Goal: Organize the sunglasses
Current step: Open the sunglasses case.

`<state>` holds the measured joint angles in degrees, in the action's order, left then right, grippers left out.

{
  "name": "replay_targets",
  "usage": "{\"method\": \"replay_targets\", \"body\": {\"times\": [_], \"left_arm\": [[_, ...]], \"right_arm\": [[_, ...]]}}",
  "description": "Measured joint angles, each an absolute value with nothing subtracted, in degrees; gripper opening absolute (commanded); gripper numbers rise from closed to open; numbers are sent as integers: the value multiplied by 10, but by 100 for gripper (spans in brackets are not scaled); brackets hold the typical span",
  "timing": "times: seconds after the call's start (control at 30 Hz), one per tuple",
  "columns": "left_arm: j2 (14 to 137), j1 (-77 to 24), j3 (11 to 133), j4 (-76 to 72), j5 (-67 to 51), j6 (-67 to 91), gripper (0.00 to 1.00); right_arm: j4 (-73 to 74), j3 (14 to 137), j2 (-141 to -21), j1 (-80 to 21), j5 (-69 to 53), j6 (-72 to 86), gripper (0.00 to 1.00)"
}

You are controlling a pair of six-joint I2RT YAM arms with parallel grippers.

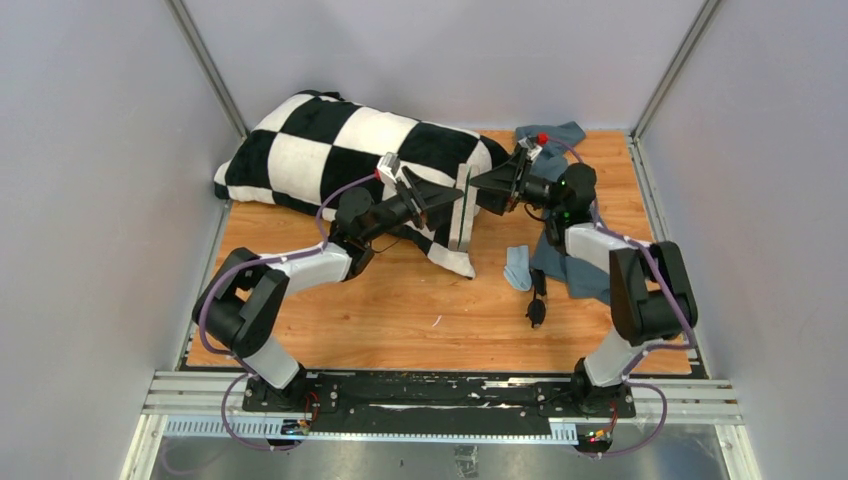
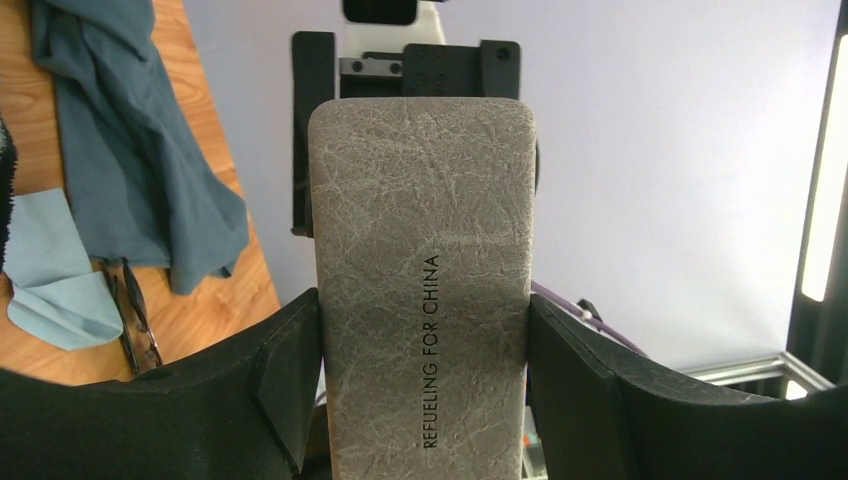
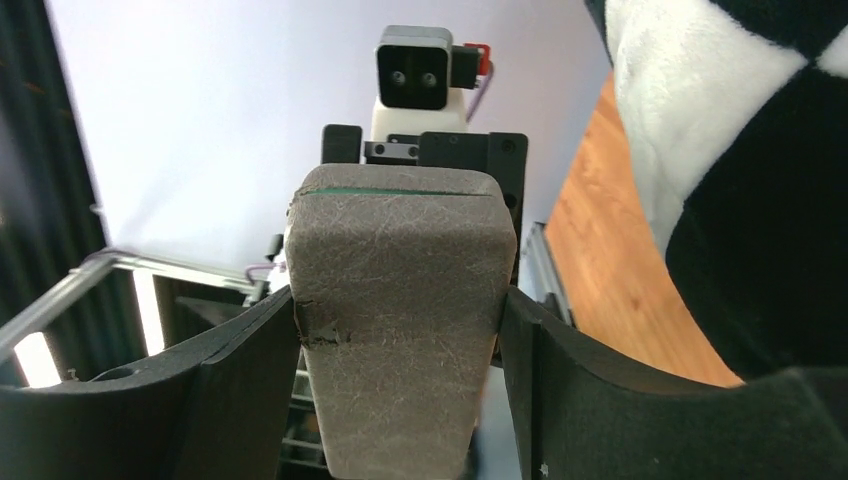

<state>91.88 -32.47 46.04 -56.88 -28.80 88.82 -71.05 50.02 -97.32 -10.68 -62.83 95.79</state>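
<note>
One grey case (image 2: 420, 300) between four fingers (image 2: 200, 410); one sunglasses (image 1: 536, 312).

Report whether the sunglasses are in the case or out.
Out: the sunglasses lie on the table beside the light-blue cloth; the left fingers and right fingers clamp the grey case.

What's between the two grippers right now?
The grey case, clamped from opposite sides by the left gripper and the right gripper. Seen in the top view and both wrist views.
</note>
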Motion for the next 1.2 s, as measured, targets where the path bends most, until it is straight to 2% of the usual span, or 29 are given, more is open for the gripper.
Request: {"method": "replay_targets", "body": {"times": [0.2,0.37,0.47,0.5,0.53,0.57,0.6,0.67,0.87,1.2], "left_arm": [[912,-326,461,-568,-297,870,0],[912,-330,460,-566,-304,865,0],[912,-331,460,-568,-304,864,0],[912,-331,457,-568,-303,865,0],[912,-332,454,-568,-302,867,0],[912,-332,451,-567,-301,868,0],[912,-333,447,-566,-297,871,0],[912,-336,443,-563,-288,870,0],[904,-342,443,-564,-265,870,0],[872,-343,436,-609,-229,883,0]], "right_arm": [[-413,527,-866,-104,-624,750,56],[-306,534,-833,-100,-620,684,59],[-345,514,-830,-99,-618,707,61],[-380,498,-831,-98,-616,729,68],[-431,476,-836,-98,-612,761,71],[-466,462,-842,-98,-611,785,80],[-512,447,-852,-98,-606,810,83],[-588,422,-871,-99,-594,853,99],[-677,385,-875,-103,-557,900,100],[-593,373,-786,-124,-521,823,100]]}}
